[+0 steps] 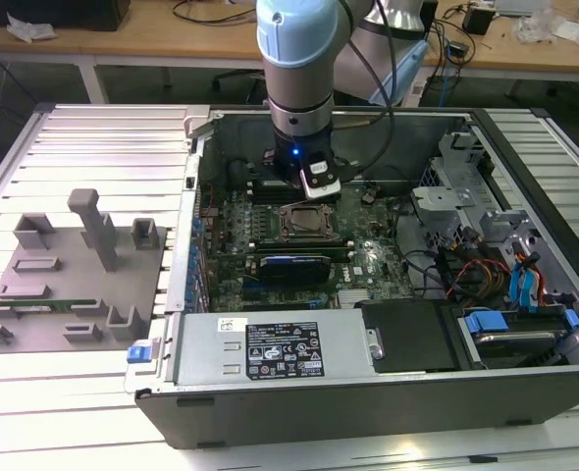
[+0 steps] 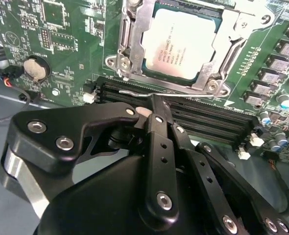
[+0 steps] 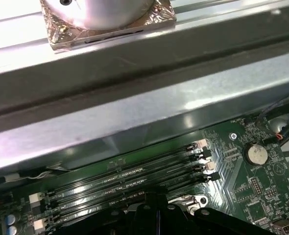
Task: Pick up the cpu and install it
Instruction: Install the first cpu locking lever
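Right, the slatted metal counter [image 1: 74, 392] is the biggest thing I have in the exterior view, and on it lies the open computer case [image 1: 348, 402], its side off so I look straight down into it. The arm [image 1: 299, 59] reaches down into the case from above, over the middle of the green motherboard [image 1: 270, 270]. On the exterior view's left, outside the case, a grey fixture [image 1: 74, 285] sits on the counter with a long green memory stick [image 1: 34, 306] lying in it, well apart from the arm. Along the near wall of the case runs a silver power supply box [image 1: 270, 348]. The claw [image 2: 153, 100] hangs low over the board, and in both wrist views I see its black fingers [image 3: 149, 208] pressed together with nothing between them, so I read it as closed and empty. Its tips sit above the dark memory slots [image 2: 203, 117], just beside the metal-framed socket [image 2: 134, 34] and not touching it. The cpu [image 2: 183, 41] lies flat inside that socket, silvery top up, with the metal frame around its edges; I cannot tell whether the frame is latched. It is apart from the claw. A round coin battery [image 2: 35, 68] sits on the board near the socket's corner.
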Controlling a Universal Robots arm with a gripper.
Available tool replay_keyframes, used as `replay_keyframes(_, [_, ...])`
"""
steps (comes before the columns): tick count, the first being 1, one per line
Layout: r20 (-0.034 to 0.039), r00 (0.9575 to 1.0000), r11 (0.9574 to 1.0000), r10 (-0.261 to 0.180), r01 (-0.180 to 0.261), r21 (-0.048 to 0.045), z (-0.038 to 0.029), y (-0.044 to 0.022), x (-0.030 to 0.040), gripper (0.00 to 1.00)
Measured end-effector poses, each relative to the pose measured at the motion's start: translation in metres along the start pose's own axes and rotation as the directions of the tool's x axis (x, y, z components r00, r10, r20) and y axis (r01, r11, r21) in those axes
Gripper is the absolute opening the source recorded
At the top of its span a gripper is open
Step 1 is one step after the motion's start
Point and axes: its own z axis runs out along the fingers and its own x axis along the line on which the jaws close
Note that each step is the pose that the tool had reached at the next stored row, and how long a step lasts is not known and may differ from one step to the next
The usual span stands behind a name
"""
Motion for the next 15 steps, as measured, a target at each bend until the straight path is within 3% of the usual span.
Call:
replay_keyframes(6, [0.0009,1.0,1.0,0.002,-0.002,0.0005,0.0006,0.0001,-0.0006,0.11])
replay_keyframes(15, [0.0053,0.9999,0.9999,0.009,-0.009,0.0084,0.0088,-0.0005,-0.0045,0.11])
